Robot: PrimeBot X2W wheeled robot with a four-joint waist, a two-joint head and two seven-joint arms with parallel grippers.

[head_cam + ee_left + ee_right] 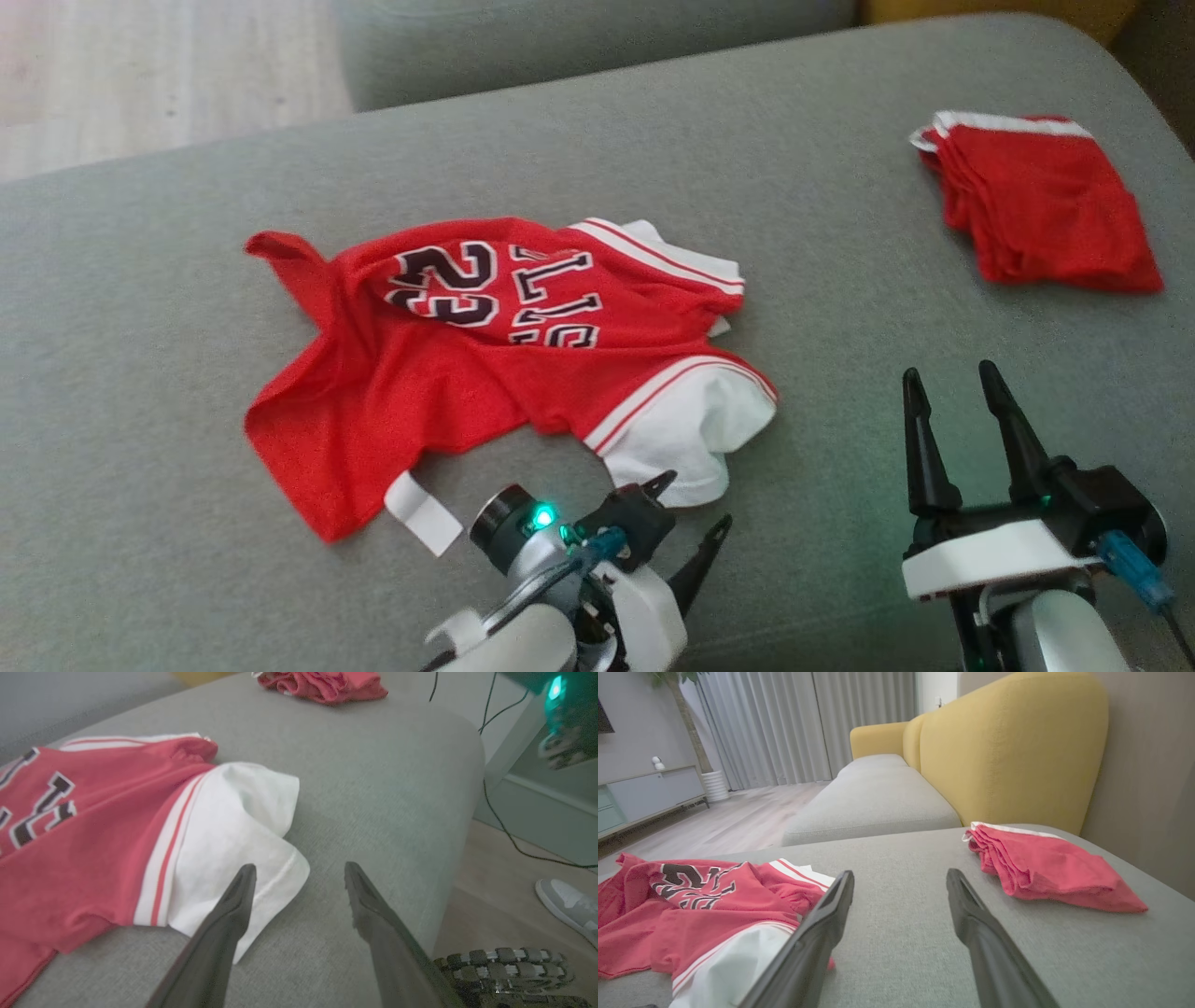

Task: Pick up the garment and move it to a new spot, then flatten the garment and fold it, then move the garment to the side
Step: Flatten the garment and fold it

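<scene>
The garment (467,355) is a red jersey with the number 23 and white sleeves, lying crumpled on the grey sofa cushion (653,131). It shows at the left in the left wrist view (84,835) and in the right wrist view (691,905). My left gripper (691,509) is open just in front of the near white sleeve (243,821), one finger over its edge, nothing held. My right gripper (952,383) stands open to the right of the jersey, above bare cushion, fingers empty (899,882).
A folded red garment (1041,201) lies at the cushion's far right corner. A white label (422,513) sticks out under the jersey's near hem. The cushion's edge drops to the floor, where cables (504,826) and a shoe (567,905) lie. A yellow sofa back (1008,746) rises behind.
</scene>
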